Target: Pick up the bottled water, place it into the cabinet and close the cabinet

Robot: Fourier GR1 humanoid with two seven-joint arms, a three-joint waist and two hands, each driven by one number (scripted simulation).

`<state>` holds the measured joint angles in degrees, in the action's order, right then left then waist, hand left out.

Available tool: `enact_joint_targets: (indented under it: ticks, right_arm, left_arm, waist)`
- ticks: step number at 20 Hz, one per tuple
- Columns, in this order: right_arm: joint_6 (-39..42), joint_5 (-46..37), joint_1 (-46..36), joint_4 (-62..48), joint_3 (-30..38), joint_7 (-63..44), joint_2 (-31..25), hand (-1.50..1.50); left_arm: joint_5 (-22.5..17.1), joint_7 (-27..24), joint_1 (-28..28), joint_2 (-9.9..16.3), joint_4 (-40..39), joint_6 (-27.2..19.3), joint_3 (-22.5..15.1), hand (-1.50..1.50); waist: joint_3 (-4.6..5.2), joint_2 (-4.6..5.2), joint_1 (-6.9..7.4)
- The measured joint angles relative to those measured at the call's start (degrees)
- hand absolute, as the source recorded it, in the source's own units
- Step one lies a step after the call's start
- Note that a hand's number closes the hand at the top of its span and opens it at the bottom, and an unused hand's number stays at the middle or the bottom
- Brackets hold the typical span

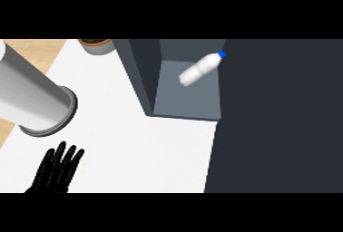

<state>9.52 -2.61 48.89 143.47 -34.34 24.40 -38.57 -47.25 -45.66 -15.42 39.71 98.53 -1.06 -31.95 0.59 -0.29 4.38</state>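
Note:
The bottled water [199, 69], white with a blue cap, lies tilted inside the open cabinet on its grey-blue shelf [191, 102], cap pointing up and to the right. No hand touches it. The cabinet's dark side wall [139, 72] stands to the left of the bottle. A large dark panel [281, 118], which looks like the cabinet door, fills the view's right side. My left hand [59, 170] rests open at the lower left, fingers up, far from the cabinet. My right hand does not show.
A wide grey cylinder with a dark rim [40, 104] crosses the upper left, close to the camera. A pot [98, 45] stands at the counter's far edge. White counter top [140, 149] stretches between my left hand and the cabinet.

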Motion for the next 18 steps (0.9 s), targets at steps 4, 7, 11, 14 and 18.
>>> enact_joint_targets:
  ticks: [4, 7, 11, 14, 18]
  right_arm:
    - [-1.2, 0.2, -4.6, 0.1, -2.7, -4.6, 0.7, 1.5]
    - [-1.2, 0.4, -9.6, 0.0, -3.4, -7.9, 1.0, 1.5]
    - [0.2, 0.6, -17.9, -0.4, -4.3, -12.3, 1.2, 1.5]
    - [0.5, 1.0, -23.0, -0.6, -4.0, -15.1, 1.8, 1.5]
    - [1.3, 1.6, -29.0, -1.0, -4.4, -19.0, 2.8, 1.5]
  left_arm:
    - [-1.3, -2.2, -3.3, 3.9, 0.7, 4.3, 2.4, -1.5]
    - [-1.7, -3.3, -4.6, 6.0, 0.5, 7.4, 3.5, -1.5]
    - [-2.3, -3.8, -5.2, 8.1, 0.3, 10.0, 4.7, -1.5]
    - [-2.9, -4.2, -5.9, 9.6, -0.2, 11.9, 5.8, -1.5]
    - [-3.3, -4.5, -6.1, 11.0, -0.5, 13.5, 6.9, -1.5]
  waist:
    - [0.03, 0.47, 0.78]
    - [0.08, 0.85, 1.72]
    - [0.16, 1.16, 3.13]
    - [0.31, 1.24, 4.07]
    - [0.46, 1.54, 5.13]
